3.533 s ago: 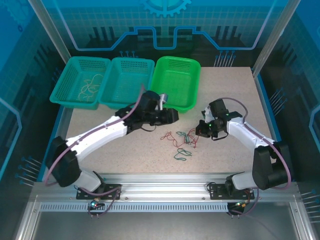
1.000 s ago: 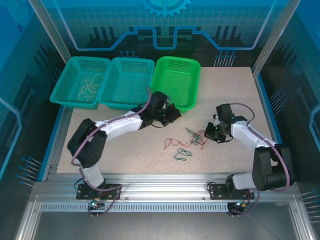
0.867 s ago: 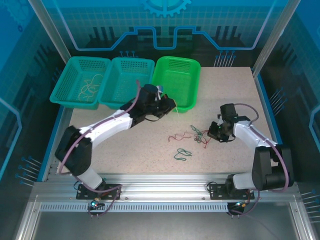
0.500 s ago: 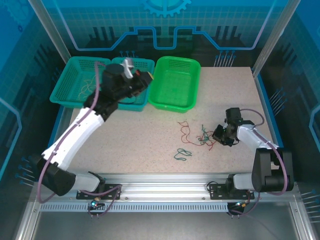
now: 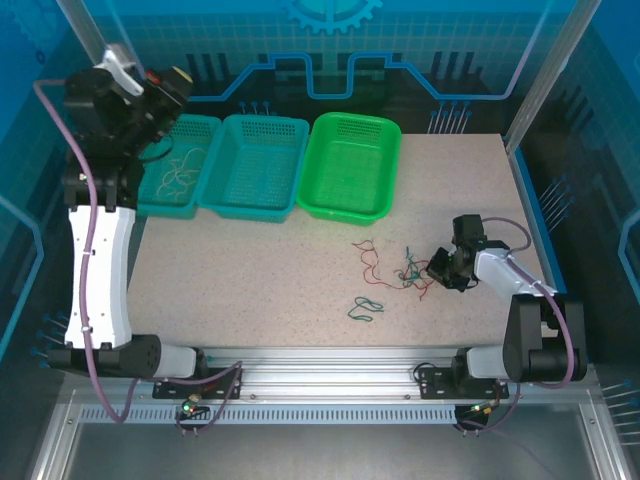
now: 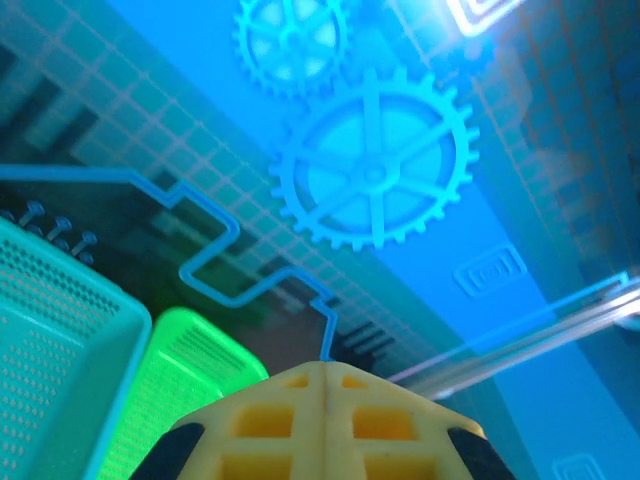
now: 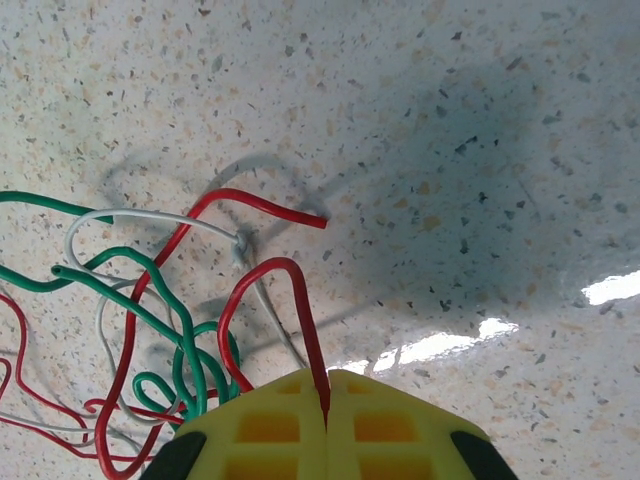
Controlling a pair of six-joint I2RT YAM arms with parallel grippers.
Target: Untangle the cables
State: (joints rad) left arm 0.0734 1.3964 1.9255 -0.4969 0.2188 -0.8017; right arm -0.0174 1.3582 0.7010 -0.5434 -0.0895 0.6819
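My left gripper (image 5: 163, 82) is clenched shut, raised over the far-left teal basket (image 5: 170, 211), which has a whitish cable (image 5: 178, 175) inside. A green cable (image 5: 365, 308) lies alone mid-table (image 5: 250, 280). My right gripper (image 5: 441, 268) pinches a red cable (image 7: 268, 275) at the tangle (image 5: 400, 270).

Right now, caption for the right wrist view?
Right fingers shut on a red cable, at the edge of a green, white and red tangle on the speckled table.
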